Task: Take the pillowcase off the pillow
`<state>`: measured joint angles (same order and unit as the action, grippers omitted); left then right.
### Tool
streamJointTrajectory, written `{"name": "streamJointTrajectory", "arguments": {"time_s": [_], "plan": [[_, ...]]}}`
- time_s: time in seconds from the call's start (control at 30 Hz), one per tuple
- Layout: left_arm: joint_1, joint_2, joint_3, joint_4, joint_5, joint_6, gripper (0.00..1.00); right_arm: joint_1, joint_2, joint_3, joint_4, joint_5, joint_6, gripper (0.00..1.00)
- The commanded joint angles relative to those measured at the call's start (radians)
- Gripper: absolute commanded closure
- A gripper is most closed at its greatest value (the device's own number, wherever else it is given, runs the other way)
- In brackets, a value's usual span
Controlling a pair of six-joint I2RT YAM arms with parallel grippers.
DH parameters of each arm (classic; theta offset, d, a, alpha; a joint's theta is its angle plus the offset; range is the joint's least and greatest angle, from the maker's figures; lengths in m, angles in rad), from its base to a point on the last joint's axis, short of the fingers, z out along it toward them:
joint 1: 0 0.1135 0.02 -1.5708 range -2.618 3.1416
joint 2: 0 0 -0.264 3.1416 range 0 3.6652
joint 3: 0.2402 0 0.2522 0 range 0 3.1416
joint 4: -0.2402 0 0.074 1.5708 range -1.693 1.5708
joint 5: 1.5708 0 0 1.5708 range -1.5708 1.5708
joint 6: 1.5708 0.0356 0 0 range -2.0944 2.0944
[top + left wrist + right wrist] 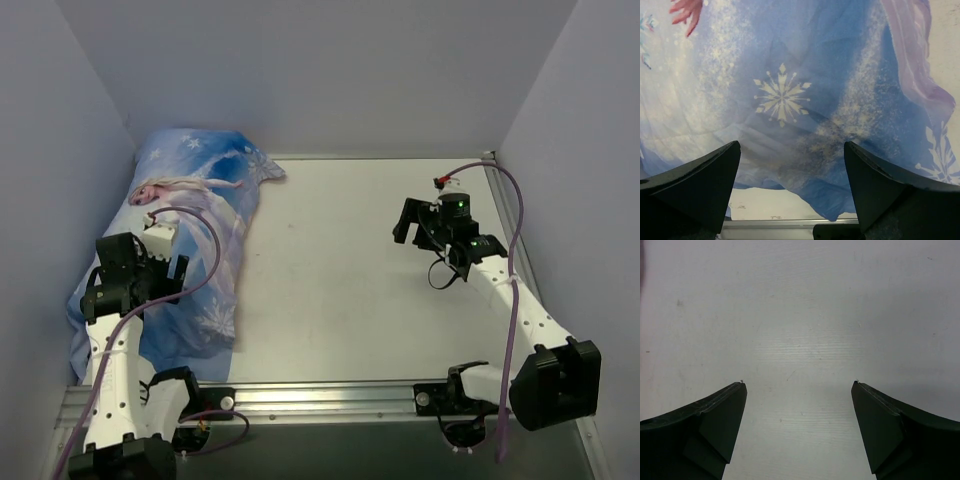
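Observation:
The pillowcase (205, 205), blue with a cartoon princess and snowflakes, lies lengthwise along the left side of the table and bulges as if filled. The pillow itself is hidden from every view. My left gripper (168, 282) hovers over the near half of the pillowcase, open, with nothing between its fingers. In the left wrist view the printed fabric (790, 90) fills the frame, and its loose near edge (840, 200) ends just short of the table's front; the left gripper (790, 145) frames it. My right gripper (412, 232) (799, 384) stands open above bare table at the right.
The white table (340, 270) is boxed in by grey walls on the left, back and right. A metal rail (330, 395) runs along the front edge, also seen as the rail (770, 227) below the fabric. The pillowcase presses against the left wall.

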<state>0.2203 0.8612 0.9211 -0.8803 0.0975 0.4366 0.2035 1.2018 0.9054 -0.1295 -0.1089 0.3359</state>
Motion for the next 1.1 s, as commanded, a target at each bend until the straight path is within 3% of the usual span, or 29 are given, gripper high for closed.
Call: {"name": "streamJointTrajectory", "arguments": {"time_s": [0.0, 0.17, 0.3, 0.47, 0.57, 0.6, 0.63, 0.67, 0.7, 0.77, 0.93, 1.07], "plan": [[0.002, 0.013, 0.022, 0.021, -0.088, -0.035, 0.06, 0.002, 0.002, 0.000, 0.007, -0.040, 0.003, 0.10], [-0.001, 0.074, 0.169, -0.032, -0.055, 0.033, 0.06, 0.004, 0.008, -0.003, 0.013, -0.060, 0.017, 0.11], [-0.057, 0.266, 0.232, -0.025, 0.034, 0.017, 0.06, 0.007, 0.010, 0.010, 0.013, -0.084, 0.025, 0.11], [-0.248, 0.502, 0.147, 0.200, -0.277, 0.057, 0.06, 0.013, 0.039, 0.021, 0.051, -0.120, 0.074, 0.12], [-0.243, 0.620, 0.131, 0.345, -0.326, 0.024, 0.06, 0.040, 0.062, 0.043, 0.048, -0.129, 0.077, 0.13], [-0.245, 0.649, 0.134, 0.372, -0.321, 0.019, 0.01, 0.048, 0.059, 0.044, 0.051, -0.118, 0.080, 0.13], [-0.243, 0.657, 0.145, 0.373, -0.305, 0.017, 0.21, 0.056, 0.058, 0.044, 0.053, -0.106, 0.080, 0.13], [-0.245, 0.660, 0.157, 0.366, -0.286, 0.010, 0.71, 0.065, 0.056, 0.047, 0.050, -0.095, 0.083, 0.13], [-0.245, 0.653, 0.168, 0.350, -0.259, -0.008, 0.98, 0.068, 0.055, 0.052, 0.045, -0.094, 0.083, 0.13], [-0.246, 0.622, 0.202, 0.319, -0.211, -0.021, 0.98, 0.077, 0.053, 0.061, 0.028, -0.084, 0.083, 0.13], [-0.272, 0.346, 0.301, 0.236, 0.034, -0.065, 0.98, 0.120, 0.033, 0.081, 0.007, -0.052, 0.083, 0.13], [-0.387, 0.321, 0.678, -0.045, 0.178, -0.172, 0.98, 0.143, 0.007, 0.105, -0.009, -0.037, 0.084, 0.13]]}}
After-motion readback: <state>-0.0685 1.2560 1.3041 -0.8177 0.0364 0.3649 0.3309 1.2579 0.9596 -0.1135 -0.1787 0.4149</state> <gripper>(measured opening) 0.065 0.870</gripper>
